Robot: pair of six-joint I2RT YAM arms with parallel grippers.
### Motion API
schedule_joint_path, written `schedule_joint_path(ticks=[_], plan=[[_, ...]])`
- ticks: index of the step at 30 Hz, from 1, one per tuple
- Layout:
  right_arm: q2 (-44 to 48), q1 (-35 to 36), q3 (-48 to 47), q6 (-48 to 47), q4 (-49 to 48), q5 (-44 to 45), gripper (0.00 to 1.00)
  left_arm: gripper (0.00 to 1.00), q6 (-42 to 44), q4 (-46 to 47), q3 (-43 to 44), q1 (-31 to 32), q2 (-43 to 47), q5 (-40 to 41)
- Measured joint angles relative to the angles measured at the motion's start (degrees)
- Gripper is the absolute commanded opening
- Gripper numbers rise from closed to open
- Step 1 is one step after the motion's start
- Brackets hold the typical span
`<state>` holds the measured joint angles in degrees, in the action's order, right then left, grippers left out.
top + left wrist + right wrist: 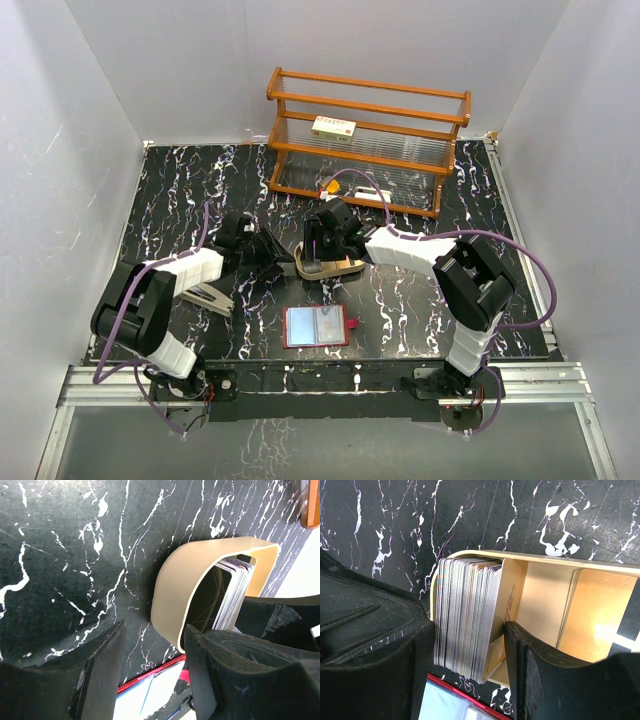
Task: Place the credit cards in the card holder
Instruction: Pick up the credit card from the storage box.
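The right gripper (468,645) has its fingers (375,645) spread, one on each side of the credit cards (467,605). The cards stand packed on edge in the tan tray (540,585). The left gripper (152,647), also spread, is at the tray's 9 o'clock. The card holder (316,326) lies open at the tray's 6 o'clock.
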<state>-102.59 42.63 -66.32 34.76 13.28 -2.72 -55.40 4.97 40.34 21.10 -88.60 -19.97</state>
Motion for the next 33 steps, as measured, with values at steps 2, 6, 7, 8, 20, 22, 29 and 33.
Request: schedule_joint_path(ticks=[2, 6, 7, 8, 20, 22, 29, 33], plan=[[0.00, -0.02, 0.00, -0.04, 0.00, -0.02, 0.51, 0.48, 0.26, 1.01, -0.11, 0.00, -0.37, -0.59], [0.79, -0.15, 0.00, -0.39, 0.33, -0.02, 0.48, 0.48, 0.66, 2.10, -0.09, 0.00, -2.01, -1.79], [0.94, -0.24, 0.00, -0.42, 0.35, -0.07, 0.47, 0.48, 0.79, 2.38, -0.09, 0.00, -2.32, -2.14], [1.05, -0.26, 0.00, -0.44, 0.37, -0.07, 0.47, 0.48, 0.83, 2.64, -0.09, 0.00, -2.54, -2.45], [3.28, -0.37, 0.22, -0.57, 0.11, -0.66, 0.47, 0.48, 1.46, 4.00, 0.72, 0.00, -5.05, -4.66], [3.50, -0.37, 0.22, -0.59, 0.07, -0.94, 0.41, 0.48, 1.62, 4.00, 0.94, 0.00, -5.33, -4.70], [3.54, -0.37, 0.26, -0.44, 0.00, -1.14, 0.17, 0.48, 2.01, 3.45, 1.20, 0.00, -5.81, -4.70], [3.78, -0.48, 0.48, -0.52, 0.13, -0.15, 0.09, 0.48, 2.34, 3.32, 1.29, 0.00, -5.81, -4.68]])
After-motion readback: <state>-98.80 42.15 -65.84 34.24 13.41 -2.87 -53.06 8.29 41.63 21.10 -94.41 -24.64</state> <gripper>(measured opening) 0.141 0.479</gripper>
